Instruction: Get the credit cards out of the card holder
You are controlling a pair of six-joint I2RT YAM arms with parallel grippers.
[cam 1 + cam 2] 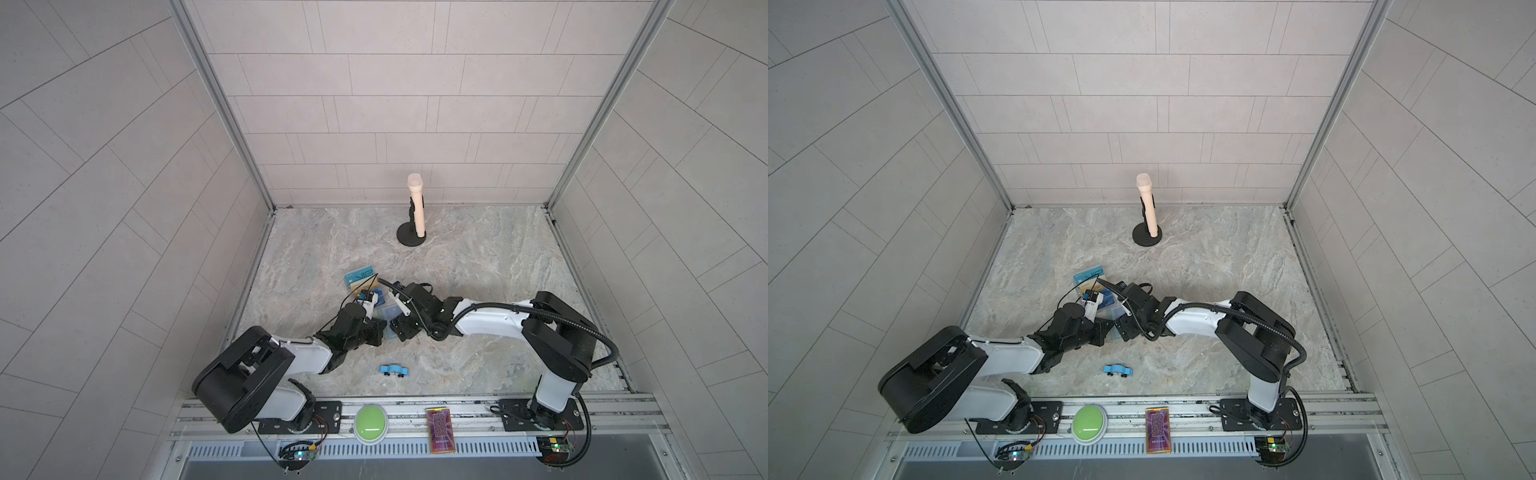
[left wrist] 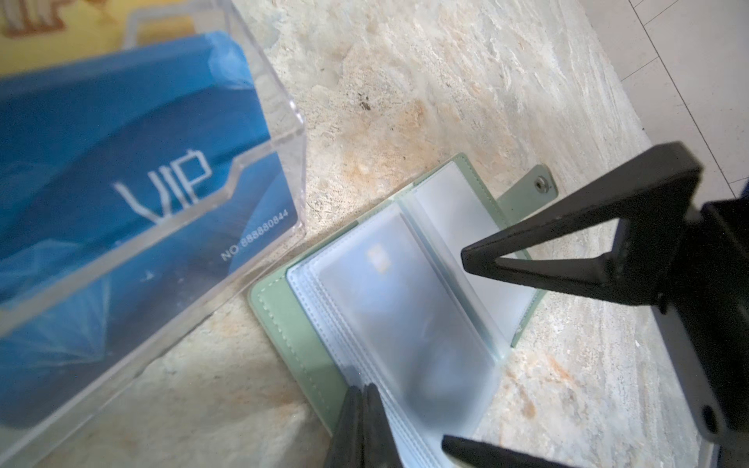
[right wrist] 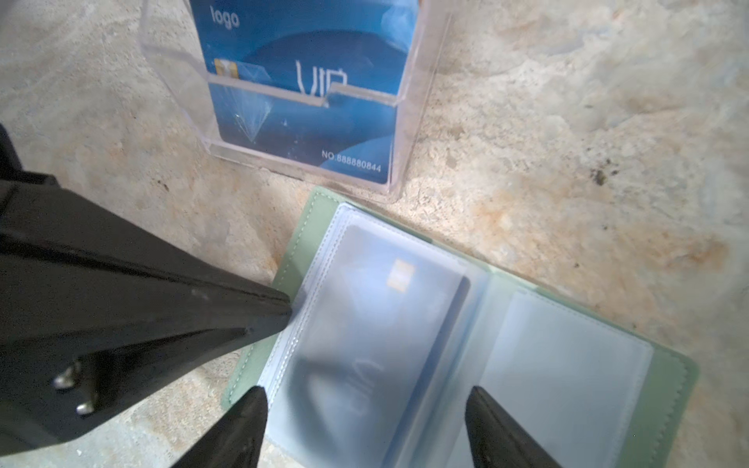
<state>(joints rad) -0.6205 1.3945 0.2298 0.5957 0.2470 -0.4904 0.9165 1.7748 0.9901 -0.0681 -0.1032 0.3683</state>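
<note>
In both top views the two arms meet mid-worktop (image 1: 478,270) and their wrists cover most of the card holder (image 1: 383,312) (only a bit of pale sleeve peeks out between them). Just behind it sits a clear acrylic stand (image 1: 360,282) with printed cards in it. Well apart from all that: a pink microphone (image 1: 416,203) upright on a black base near the back wall, a little blue toy car (image 1: 394,370) toward the front, and a green button (image 1: 370,419) plus a purple patterned rectangle (image 1: 440,430) on the front rail.

Left wrist view: the card holder lies open and flat on the worktop, mint cover down, with its snap tab (image 2: 535,186) poking out past the cover. A credit card (image 2: 389,308) with a gold chip shows through the frosted top sleeve. The left claw (image 2: 362,391) has its fingers pressed together, tip at the edge of the sleeve pages; can't tell if it's pinching one. The right claw (image 2: 454,348) is spread wide, one finger on either side of the pages, gripping nothing. The stand's corner is just beside the holder's corner, with a blue VIP card (image 2: 121,170) in its front tier.

Right wrist view: the right claw's fingers straddle the page with the card, and the left claw's closed tip touches the outer edge of the sleeves, next to the green cover.
</note>
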